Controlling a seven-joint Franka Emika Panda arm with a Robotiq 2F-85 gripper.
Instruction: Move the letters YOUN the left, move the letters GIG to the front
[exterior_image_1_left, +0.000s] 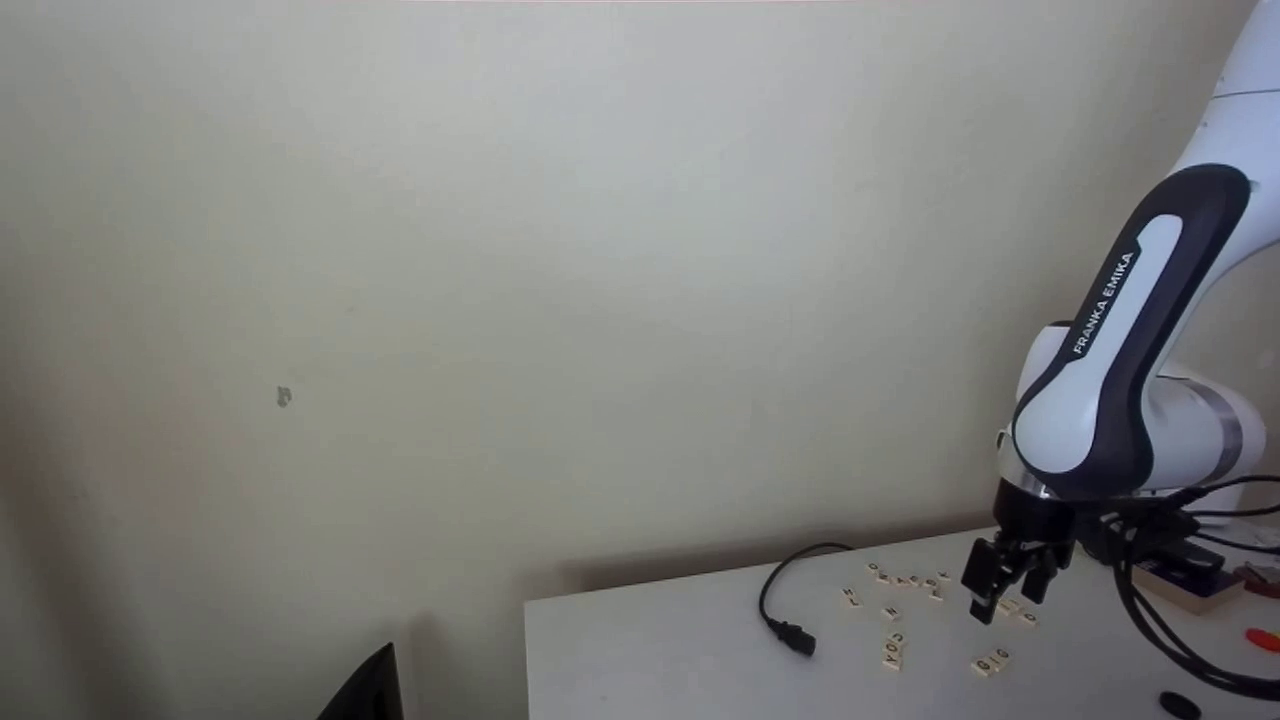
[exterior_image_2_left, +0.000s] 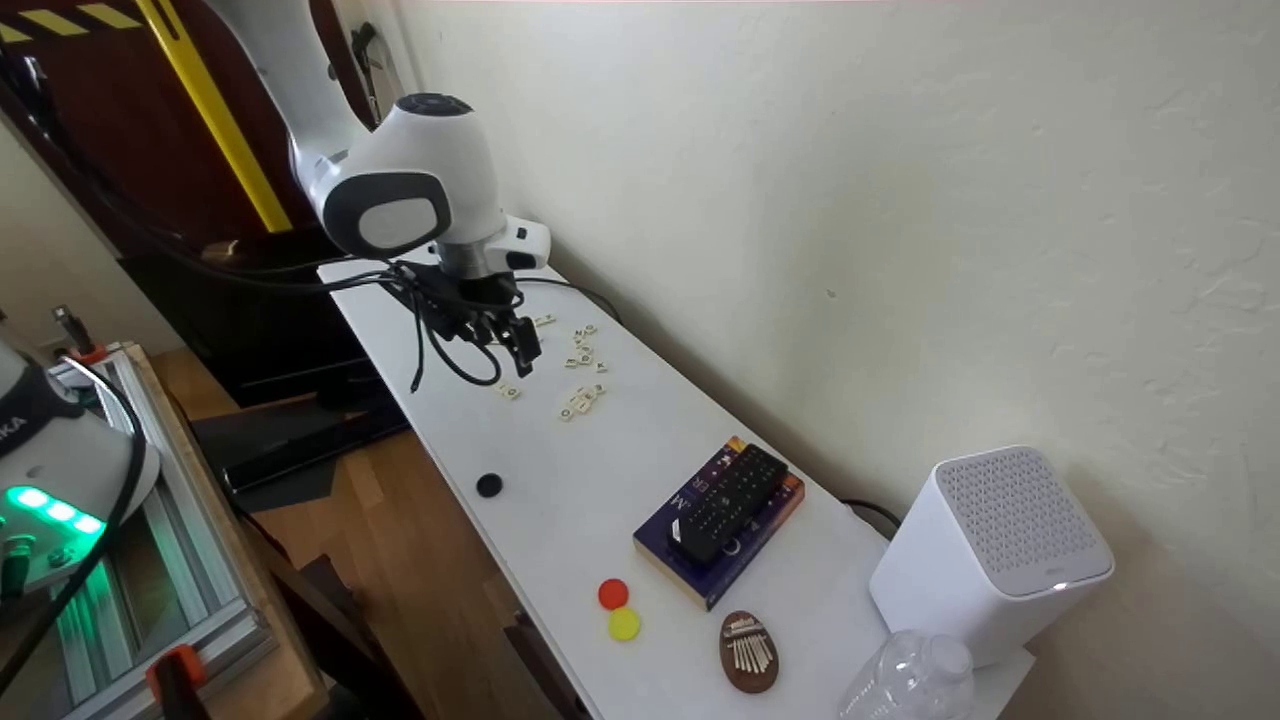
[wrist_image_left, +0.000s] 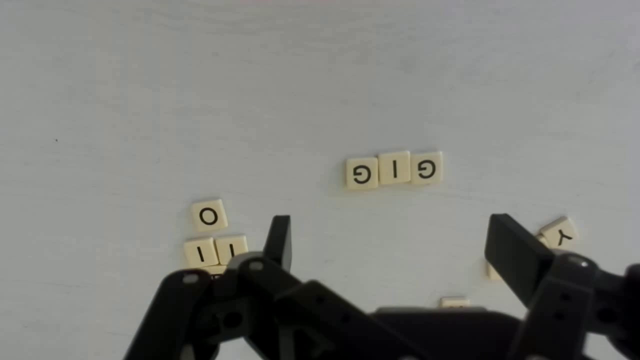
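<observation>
Presumably current step: the move of the GIG tiles (wrist_image_left: 394, 169), lying beyond wide-spread, empty fingers (wrist_image_left: 515, 255); next, likely, advance, lower.

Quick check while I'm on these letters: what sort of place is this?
Probably a robotics lab or workshop, though the pictures don't settle it. An exterior view shows a robot base with green lights, an aluminium frame and yellow warning-style stripes.
</observation>
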